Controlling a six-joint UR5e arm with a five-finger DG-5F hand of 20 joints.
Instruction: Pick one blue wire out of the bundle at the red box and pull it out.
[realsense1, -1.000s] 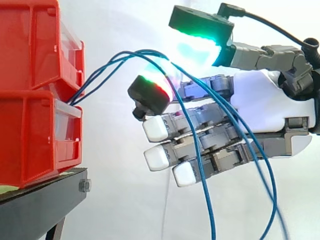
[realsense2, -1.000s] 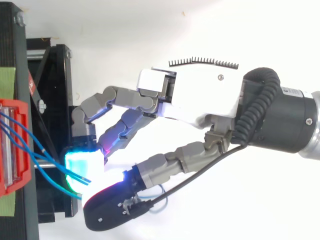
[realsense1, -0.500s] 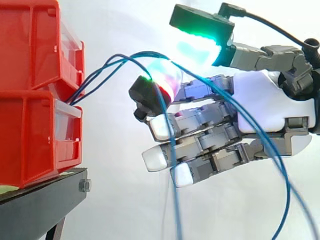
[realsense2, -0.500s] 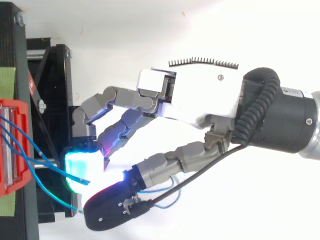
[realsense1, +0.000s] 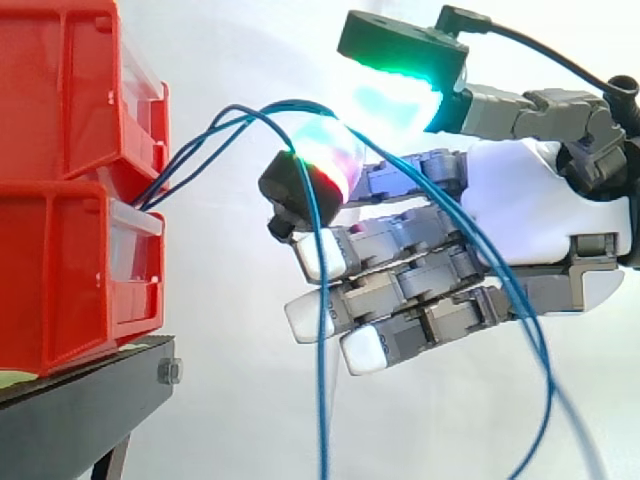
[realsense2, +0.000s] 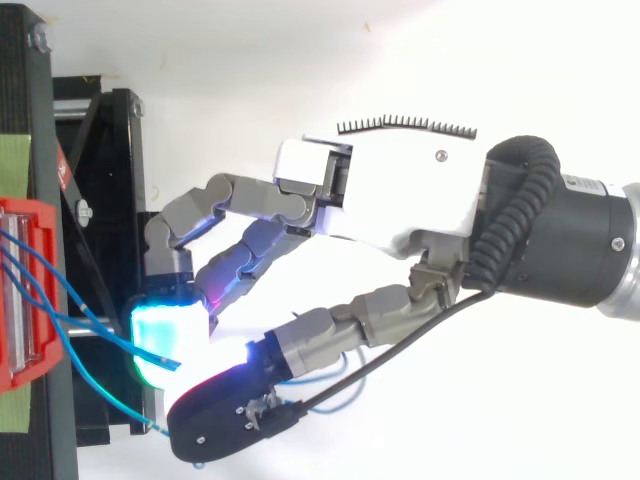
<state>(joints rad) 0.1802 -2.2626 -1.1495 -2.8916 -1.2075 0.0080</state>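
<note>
One blue strand swings clear of the bundle, hand not yet closed on it.
Side view: the hand (realsense1: 540, 220) has its thumb well above loosely bent fingers and pinches nothing. The bundle (realsense1: 200, 135) leaves the red bins (realsense1: 60, 150) at left centre, arches rightward and drapes over a glowing fingertip (realsense1: 318, 160). One blue wire (realsense1: 322, 400) has swung left and now hangs near-vertical, apart from those slanting to lower right, so it is probably singled out for grasping. Top view: the wires run from the left edge rightward to the cyan pad (realsense2: 165, 340).
</note>
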